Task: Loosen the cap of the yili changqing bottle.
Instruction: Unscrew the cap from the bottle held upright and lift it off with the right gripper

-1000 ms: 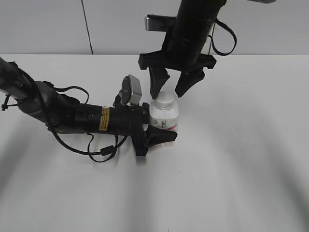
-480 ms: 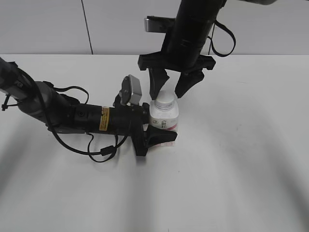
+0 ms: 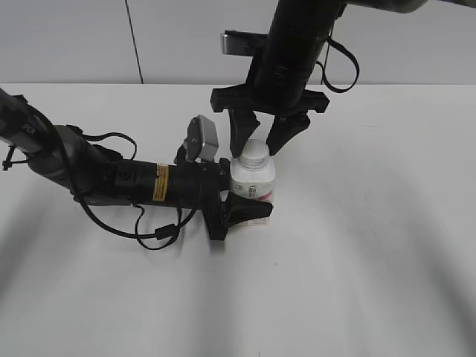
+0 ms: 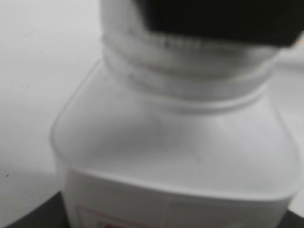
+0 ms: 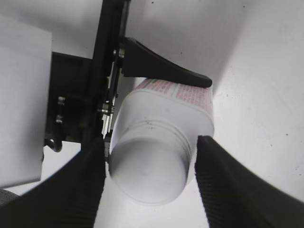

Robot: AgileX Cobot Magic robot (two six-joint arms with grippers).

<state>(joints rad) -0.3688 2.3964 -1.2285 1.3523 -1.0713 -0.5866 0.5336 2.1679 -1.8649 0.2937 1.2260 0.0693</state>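
1. The yili changqing bottle stands upright near the middle of the white desk.
2. The left gripper comes in from 9 o'clock and is clenched on the bottle's body, one finger visible across the label.
3. The right gripper hangs at 12 o'clock, released, its fingers flanking the cap without clear contact.
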